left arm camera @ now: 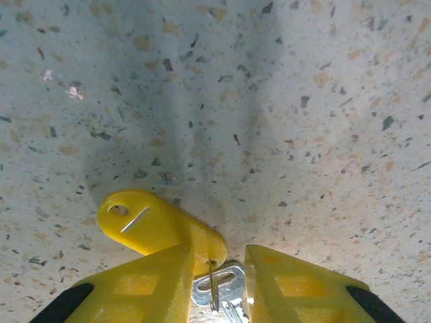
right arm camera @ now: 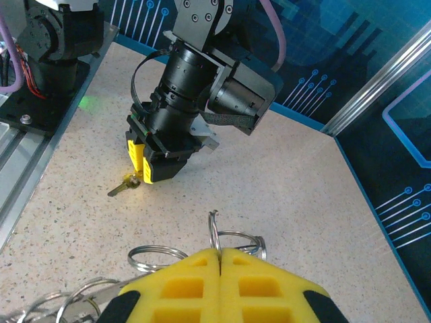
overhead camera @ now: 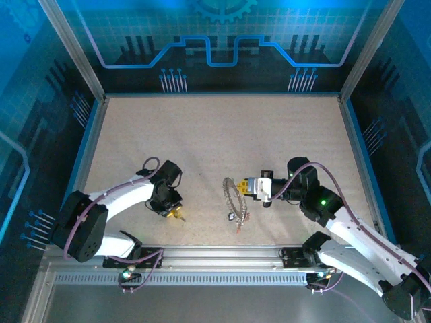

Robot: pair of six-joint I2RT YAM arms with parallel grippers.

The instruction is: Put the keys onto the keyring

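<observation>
- The left gripper (left arm camera: pixel 221 261) pointed down at the speckled beige table (left arm camera: pixel 283 101). Its yellow fingers (left arm camera: pixel 141 282) stood close on either side of the silver head of a small yellow-tagged key (left arm camera: pixel 151 225), but whether they truly pinched it could not be told.
- The right gripper (right arm camera: pixel 220 254) was pressed together on the large silvery wire keyring (right arm camera: pixel 153 256).
- The task looked early: this key was not yet threaded and lay on the table, well to the left of the ring.

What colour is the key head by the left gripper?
Silver: the key head shows best in the left wrist view.
</observation>
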